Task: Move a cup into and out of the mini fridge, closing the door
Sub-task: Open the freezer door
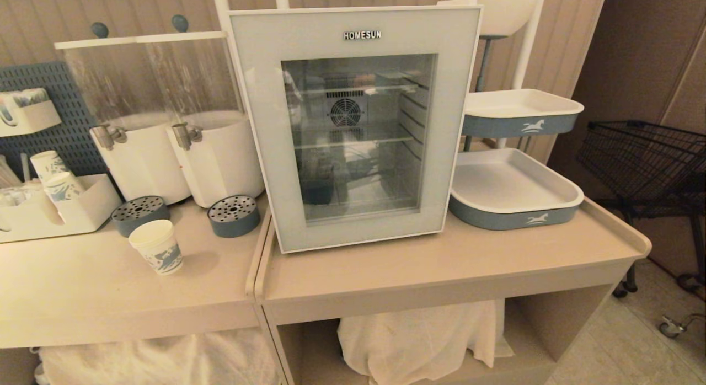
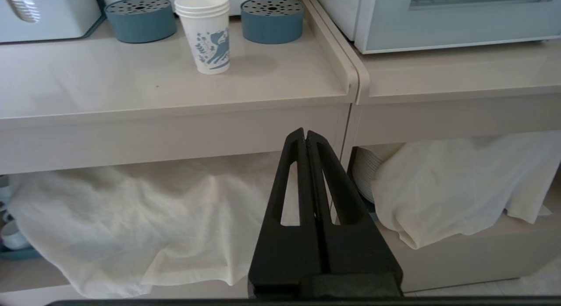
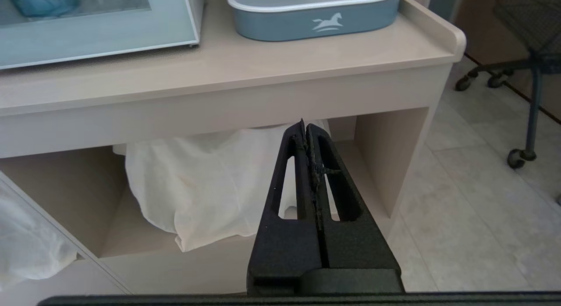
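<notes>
While neither arm enters the head view, wrist views show left tool (image 2: 305,137) and right tool (image 3: 305,128) closed, empty.

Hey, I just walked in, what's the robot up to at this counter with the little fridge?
Nothing is being handled yet. The cup stands alone on the left counter, in front of the drink dispensers. The mini fridge sits beside it with its door closed. Both arms hang low before the counter's front edge, the left gripper and right gripper with jaws shut and empty.
</notes>
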`<state>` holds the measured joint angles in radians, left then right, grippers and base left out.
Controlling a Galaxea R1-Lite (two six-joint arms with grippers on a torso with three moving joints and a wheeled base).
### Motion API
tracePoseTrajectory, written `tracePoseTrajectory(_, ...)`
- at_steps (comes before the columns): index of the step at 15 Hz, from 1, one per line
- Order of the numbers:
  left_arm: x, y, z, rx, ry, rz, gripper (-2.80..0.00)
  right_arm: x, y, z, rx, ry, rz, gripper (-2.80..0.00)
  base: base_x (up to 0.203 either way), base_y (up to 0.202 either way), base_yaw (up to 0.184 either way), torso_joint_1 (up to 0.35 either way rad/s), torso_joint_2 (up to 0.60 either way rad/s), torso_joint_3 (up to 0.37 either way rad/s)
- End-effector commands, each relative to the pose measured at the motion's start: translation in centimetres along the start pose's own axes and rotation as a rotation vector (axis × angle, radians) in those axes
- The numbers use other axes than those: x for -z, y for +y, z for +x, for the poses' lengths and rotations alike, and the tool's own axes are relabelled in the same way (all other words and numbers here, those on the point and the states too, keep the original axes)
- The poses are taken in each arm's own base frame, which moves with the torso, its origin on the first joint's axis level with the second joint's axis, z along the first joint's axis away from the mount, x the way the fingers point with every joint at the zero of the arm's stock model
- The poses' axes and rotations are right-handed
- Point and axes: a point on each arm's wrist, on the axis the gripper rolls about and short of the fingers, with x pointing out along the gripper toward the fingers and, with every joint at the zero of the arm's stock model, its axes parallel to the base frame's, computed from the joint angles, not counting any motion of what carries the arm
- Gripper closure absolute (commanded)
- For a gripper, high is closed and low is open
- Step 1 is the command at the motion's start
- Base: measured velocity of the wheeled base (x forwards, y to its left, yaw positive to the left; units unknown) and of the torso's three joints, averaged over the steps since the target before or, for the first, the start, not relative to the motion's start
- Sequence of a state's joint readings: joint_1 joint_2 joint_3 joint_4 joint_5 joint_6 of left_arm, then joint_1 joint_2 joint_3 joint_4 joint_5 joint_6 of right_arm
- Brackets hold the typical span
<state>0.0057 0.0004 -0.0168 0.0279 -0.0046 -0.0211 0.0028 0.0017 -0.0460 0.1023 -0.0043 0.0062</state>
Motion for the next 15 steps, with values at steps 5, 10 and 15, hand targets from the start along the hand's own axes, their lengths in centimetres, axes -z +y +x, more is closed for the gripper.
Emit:
tracePoseTrajectory(5,-0.01,0.0,0.01,0.0,0.001,0.0,0.0,0.0,0.0,0.0,0.0,0.0,0.0,0.0,0.0,0.0,0.0,0.0,0.0,0.0)
tracePoseTrajectory(10,-0.01,0.0,0.0,0.0,0.0,0.0,0.0,0.0,0.0,0.0,0.0,0.0,0.0,0.0,0.0,0.0,0.0,0.0,0.0,0.0)
tracePoseTrajectory(15,0.0,0.0,0.0,0.0,0.0,0.004,0.0,0.0,0.0,0.0,0.0,0.0,0.001,0.0,0.003,-0.008,0.059,0.002,0.0,0.0)
